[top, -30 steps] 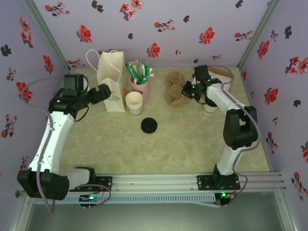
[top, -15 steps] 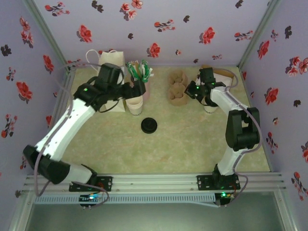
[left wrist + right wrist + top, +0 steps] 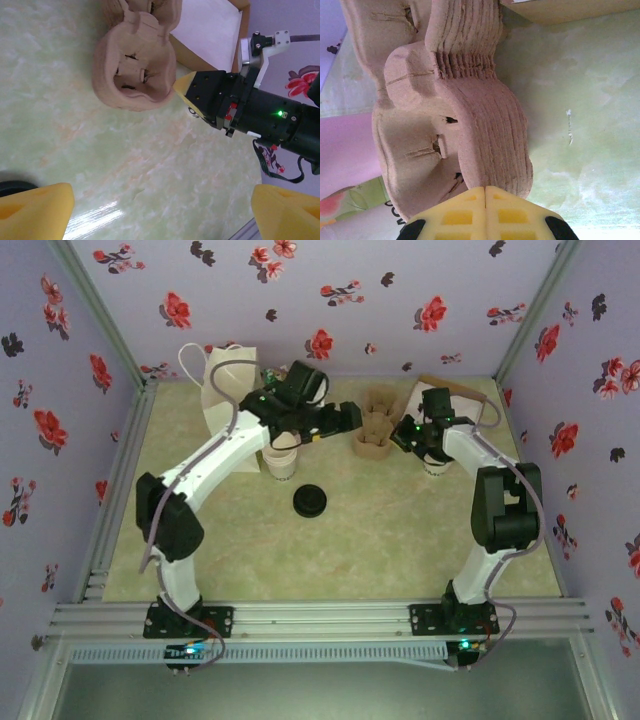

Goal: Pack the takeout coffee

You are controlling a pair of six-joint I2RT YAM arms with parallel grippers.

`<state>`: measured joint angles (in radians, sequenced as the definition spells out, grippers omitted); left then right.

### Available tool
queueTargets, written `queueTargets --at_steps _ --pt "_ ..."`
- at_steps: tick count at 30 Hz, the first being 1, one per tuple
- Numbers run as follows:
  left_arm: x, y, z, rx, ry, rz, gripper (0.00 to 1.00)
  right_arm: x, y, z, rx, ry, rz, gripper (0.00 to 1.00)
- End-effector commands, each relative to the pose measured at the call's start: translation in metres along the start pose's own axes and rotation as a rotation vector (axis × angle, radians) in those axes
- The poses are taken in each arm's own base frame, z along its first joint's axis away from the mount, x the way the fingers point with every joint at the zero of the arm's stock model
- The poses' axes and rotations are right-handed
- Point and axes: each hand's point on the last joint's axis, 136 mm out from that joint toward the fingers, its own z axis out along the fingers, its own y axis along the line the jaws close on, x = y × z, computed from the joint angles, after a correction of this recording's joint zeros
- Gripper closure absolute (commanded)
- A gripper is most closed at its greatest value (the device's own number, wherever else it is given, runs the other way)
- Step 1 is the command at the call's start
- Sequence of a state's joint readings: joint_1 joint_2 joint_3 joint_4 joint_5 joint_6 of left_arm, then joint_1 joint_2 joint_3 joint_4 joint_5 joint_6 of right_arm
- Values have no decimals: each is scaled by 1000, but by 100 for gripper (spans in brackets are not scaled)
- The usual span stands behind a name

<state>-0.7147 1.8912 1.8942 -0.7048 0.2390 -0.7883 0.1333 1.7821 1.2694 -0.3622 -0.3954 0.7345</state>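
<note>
Pale green marbled tabletop (image 3: 400, 540), walled by lilac paper printed with red flowers, seen from above. The takeout coffee (image 3: 436, 468), a small cream-white paper cup, stands upright at right. It is partly under the right arm's wrist and just beside the right gripper (image 3: 398, 437), whose tip meets the brown pulp carrier (image 3: 375, 425). The left gripper (image 3: 348, 420) hovers at the carrier's other side, well apart from the cup. A stack of cream cups (image 3: 280, 458), a black lid (image 3: 310, 502) and a white paper bag (image 3: 222, 390) lie leftward.

Left wrist: yellow foam fingertips (image 3: 35, 210) of the left gripper (image 3: 160, 210) stand wide apart with bare table between them. The fibrous, lobed carrier (image 3: 132, 65) lies ahead, the right gripper (image 3: 186, 89) touching its rim.

Right wrist: the right gripper's (image 3: 485, 205) waffled yellow pads (image 3: 455, 217) are pressed together, pinching the carrier's (image 3: 470, 125) thin edge, at its ridged wall. A pink cup (image 3: 345, 150) stands beyond.
</note>
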Motion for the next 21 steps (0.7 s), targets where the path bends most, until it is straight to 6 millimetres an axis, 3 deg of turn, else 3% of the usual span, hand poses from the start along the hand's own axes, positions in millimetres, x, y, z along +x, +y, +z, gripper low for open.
queueTargets --at_steps 1,10,15,18,21 --pt "-2 -2 16 -4 27 -10 9 -1 4 0 -25 4 2 100" --pt "8 22 73 -82 116 -4 16 0 5 -3 -27 4 -11 100" --pt "6 35 97 -134 128 19 20 1 5 -1 -34 11 -8 100" --pt "4 38 108 -137 126 24 27 1 5 -1 -35 14 -6 100" --pt "3 38 115 -127 136 14 27 2 6 0 -40 18 -5 100"
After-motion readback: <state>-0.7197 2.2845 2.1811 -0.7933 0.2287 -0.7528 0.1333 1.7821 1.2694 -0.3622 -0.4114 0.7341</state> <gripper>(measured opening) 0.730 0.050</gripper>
